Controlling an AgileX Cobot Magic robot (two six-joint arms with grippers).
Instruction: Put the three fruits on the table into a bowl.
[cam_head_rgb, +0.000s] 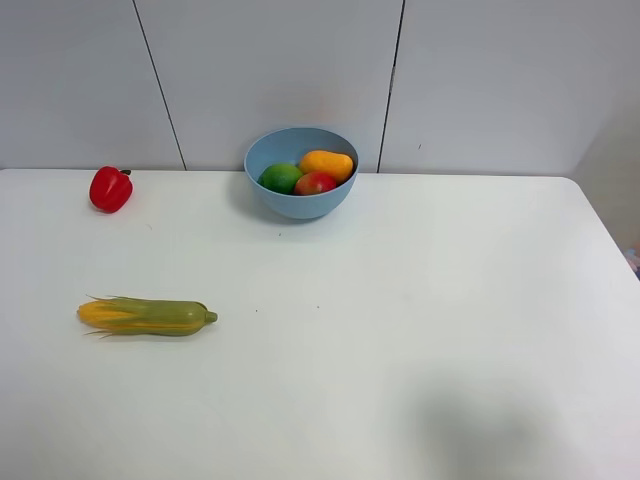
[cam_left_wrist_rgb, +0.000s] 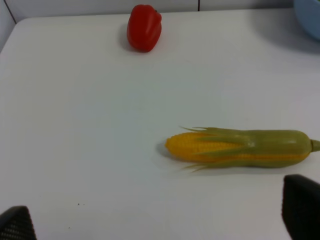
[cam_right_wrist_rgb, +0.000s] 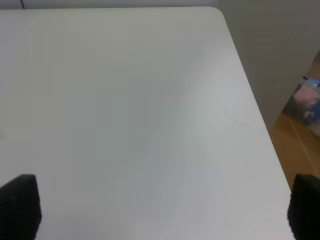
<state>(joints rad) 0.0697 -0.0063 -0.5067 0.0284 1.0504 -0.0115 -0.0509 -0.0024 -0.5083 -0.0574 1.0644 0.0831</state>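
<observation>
White table (cam_head_rgb: 420, 330) is holding your bowl (cam_head_rgb: 300, 205) with mango (cam_head_rgb: 327, 163), lime (cam_head_rgb: 281, 177) and pomegranate (cam_head_rgb: 315, 184) already sitting inside, while both claws are hanging spread and empty, away from it.

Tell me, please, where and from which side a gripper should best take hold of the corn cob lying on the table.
Probably from straight above, across the middle of the corn cob. It lies flat on the table with its long axis left to right, so jaws closing front to back would span its narrow width. The thin stem end and loose husk tips look poorer to pinch.
</observation>
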